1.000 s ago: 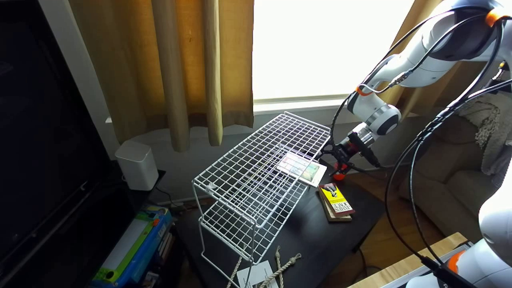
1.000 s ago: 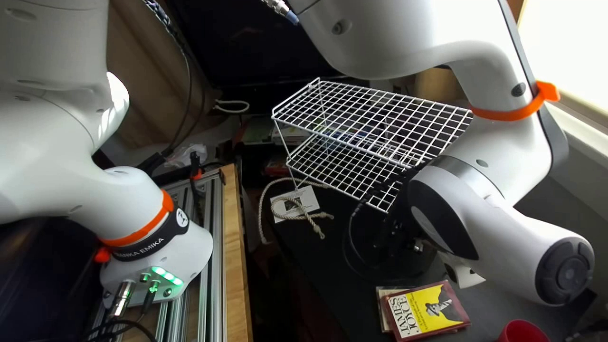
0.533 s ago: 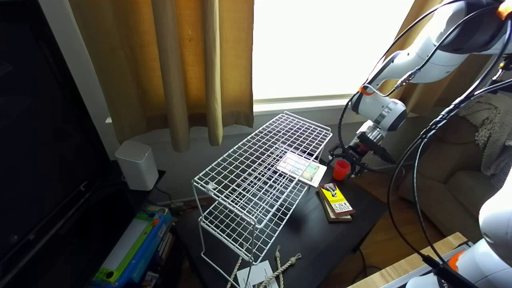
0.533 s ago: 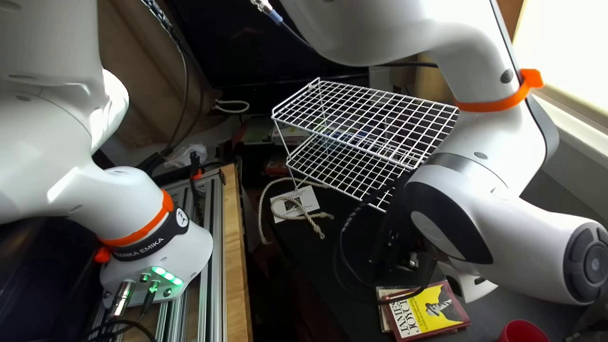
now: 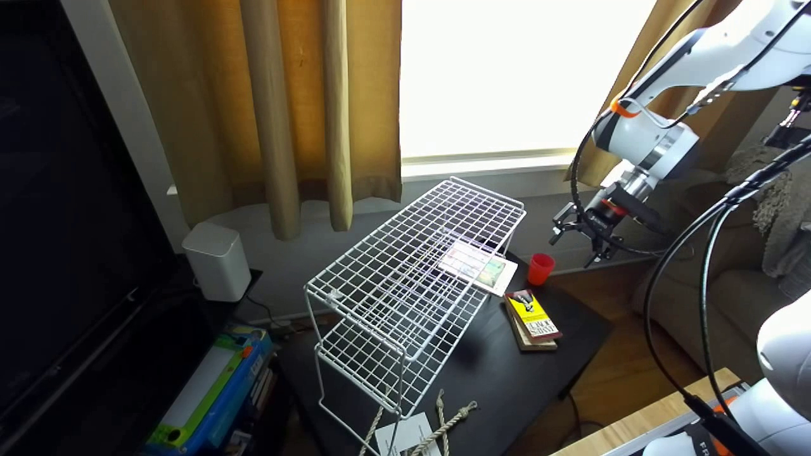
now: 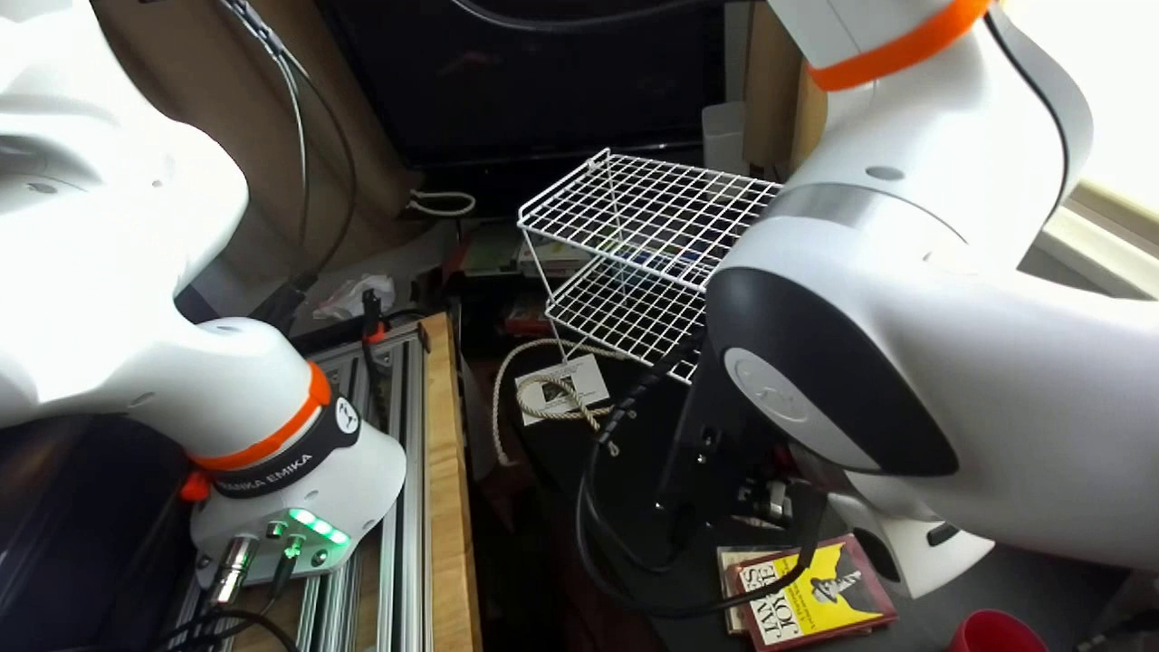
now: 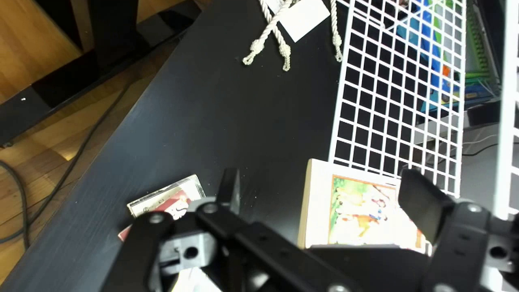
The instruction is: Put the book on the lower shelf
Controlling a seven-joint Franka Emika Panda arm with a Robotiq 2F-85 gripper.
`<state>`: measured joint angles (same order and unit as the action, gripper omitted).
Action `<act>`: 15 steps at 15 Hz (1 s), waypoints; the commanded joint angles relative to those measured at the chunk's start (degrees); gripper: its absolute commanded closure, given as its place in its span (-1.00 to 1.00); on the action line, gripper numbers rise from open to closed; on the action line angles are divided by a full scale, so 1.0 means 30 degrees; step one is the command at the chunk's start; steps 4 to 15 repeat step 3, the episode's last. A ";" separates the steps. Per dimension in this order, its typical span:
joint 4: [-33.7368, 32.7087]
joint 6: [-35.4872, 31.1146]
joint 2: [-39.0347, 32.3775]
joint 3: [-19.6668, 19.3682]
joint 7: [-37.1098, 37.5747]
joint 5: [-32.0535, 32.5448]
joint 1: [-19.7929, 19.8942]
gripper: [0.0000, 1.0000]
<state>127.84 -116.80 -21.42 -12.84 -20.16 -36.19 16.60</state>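
Black two-fingered gripper point(image 5: 573, 251) hung spread; flat white rectangular book point(image 7: 357, 211) lay on the white wire-mesh lower shelf point(image 7: 401, 105)

Nearest the wrist camera, the gripper's dark fingertips point(image 7: 423, 202) stood well apart. In an exterior view the white jointed robot arm point(image 5: 646, 142) reached in from 2 o'clock and bent at the wrist, so the gripper slanted downward in the air, aimed between 7 and 8 o'clock. A rounded white-and-black wrist joint point(image 6: 833, 371), in an exterior view, hid the lower shelf's end toward 3 o'clock.

About 8 o'clock from the gripper, a small red cup point(image 5: 540, 269) stood upright on the black tabletop point(image 5: 504, 373). At 6 o'clock from the cup, a yellow-and-maroon paperback point(image 5: 532, 313) rested on a pale volume point(image 6: 732, 589).

The white book lay at 9 o'clock from the cup, apart from the gripper, its picture cover upward and one end jutting past the mesh edge. A white wire top grid point(image 5: 412, 253) ran above part of it.

Farther off, toward 12 o'clock in the wrist view, a pale twisted rope point(image 7: 272, 26) lay across a white rectangular card point(image 7: 304, 20). Farthest, in an exterior view, a tan cloth curtain point(image 5: 285, 95) hung between 10 and 11 o'clock and a bright window point(image 5: 513, 82) stood at 1 o'clock.
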 commanded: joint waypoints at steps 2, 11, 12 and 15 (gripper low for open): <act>0.2698 0.0058 0.4721 -0.0473 0.1598 0.1554 0.0104 -1.00; 0.1321 0.0030 0.2756 -0.0132 0.0650 0.0845 0.0282 -1.00; 0.1321 0.0030 0.2756 -0.0132 0.0650 0.0845 0.0282 -1.00; 0.1321 0.0030 0.2756 -0.0132 0.0650 0.0845 0.0282 -1.00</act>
